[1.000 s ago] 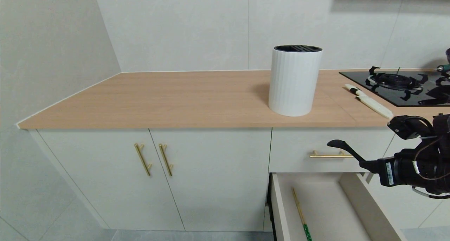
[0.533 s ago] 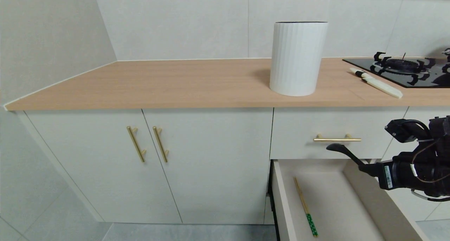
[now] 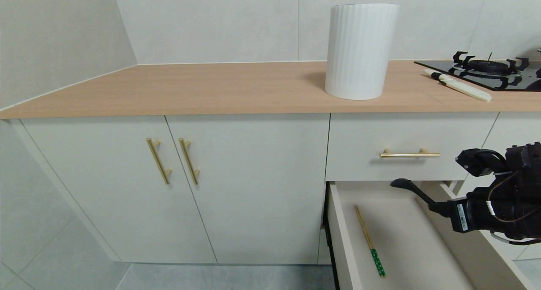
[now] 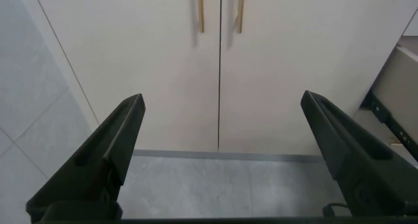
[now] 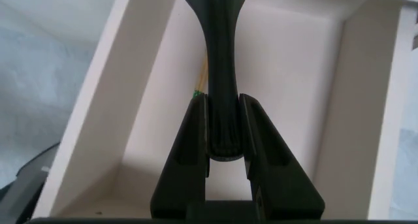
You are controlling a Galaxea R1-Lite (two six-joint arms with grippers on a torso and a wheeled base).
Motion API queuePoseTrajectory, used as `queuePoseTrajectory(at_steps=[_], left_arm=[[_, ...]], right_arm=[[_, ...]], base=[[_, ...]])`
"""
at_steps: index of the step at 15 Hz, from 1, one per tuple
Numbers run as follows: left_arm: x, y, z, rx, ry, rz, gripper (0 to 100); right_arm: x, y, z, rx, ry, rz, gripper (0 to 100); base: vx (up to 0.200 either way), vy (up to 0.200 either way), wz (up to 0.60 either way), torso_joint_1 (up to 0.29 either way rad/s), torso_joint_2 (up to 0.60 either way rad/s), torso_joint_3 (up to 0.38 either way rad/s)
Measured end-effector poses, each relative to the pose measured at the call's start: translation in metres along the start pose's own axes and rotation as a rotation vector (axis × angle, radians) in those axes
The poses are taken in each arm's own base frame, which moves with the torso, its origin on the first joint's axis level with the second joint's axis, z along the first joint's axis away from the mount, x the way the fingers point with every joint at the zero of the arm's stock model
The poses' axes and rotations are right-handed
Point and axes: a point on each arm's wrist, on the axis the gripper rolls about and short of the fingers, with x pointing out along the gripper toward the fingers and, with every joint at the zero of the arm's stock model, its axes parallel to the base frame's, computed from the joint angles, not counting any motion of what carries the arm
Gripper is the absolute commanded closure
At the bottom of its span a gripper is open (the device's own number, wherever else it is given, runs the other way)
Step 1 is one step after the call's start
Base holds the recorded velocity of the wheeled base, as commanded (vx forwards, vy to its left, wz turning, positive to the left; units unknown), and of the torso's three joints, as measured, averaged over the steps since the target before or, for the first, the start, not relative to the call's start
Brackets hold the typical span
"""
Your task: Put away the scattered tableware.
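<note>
My right gripper [image 3: 444, 205] is shut on the handle of a black utensil [image 3: 412, 190], whose far end hangs over the back of the open lower drawer [image 3: 338, 222]. In the right wrist view the black utensil [image 5: 219, 48] runs out from between the right gripper's [image 5: 223, 110] fingers above the drawer's pale floor [image 5: 294, 93]. A pair of chopsticks [image 3: 369, 245] with green ends lies inside the drawer. My left gripper [image 4: 222, 113] is open, low in front of the double cabinet doors [image 4: 219, 67]. A cream-handled knife [image 3: 458, 89] lies on the wooden counter [image 3: 211, 87].
A tall ribbed white holder [image 3: 359, 51] stands on the counter above the drawers. A black gas hob [image 3: 486, 68] sits at the counter's right end. The upper drawer [image 3: 410, 154] is closed, its brass handle just above the utensil. Tiled wall closes off the left.
The head camera has sunk, so the whole picture shifted upward. Against the cabinet front, my right gripper and the utensil only seem to have dropped from the upper drawer's handle to the open drawer's mouth.
</note>
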Motion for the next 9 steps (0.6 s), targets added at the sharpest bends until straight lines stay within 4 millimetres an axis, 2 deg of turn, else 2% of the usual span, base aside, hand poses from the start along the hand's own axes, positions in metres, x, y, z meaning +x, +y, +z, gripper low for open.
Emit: queuePoseTrajectory(at_steps=[4,9], left_arm=[[0.000,0.000,0.000,0.000,0.000,0.000,0],[0.000,0.000,0.000,0.000,0.000,0.000,0]], right_arm=[[0.027,-0.003,-0.005,0.013,0.056,-0.002,100],[0.104,-0.011,-0.036,0.039,0.185,-0.028,100]], base=[[0.000,0.000,0.00,0.000,0.00,0.000],[0.000,0.000,0.00,0.000,0.00,0.000]])
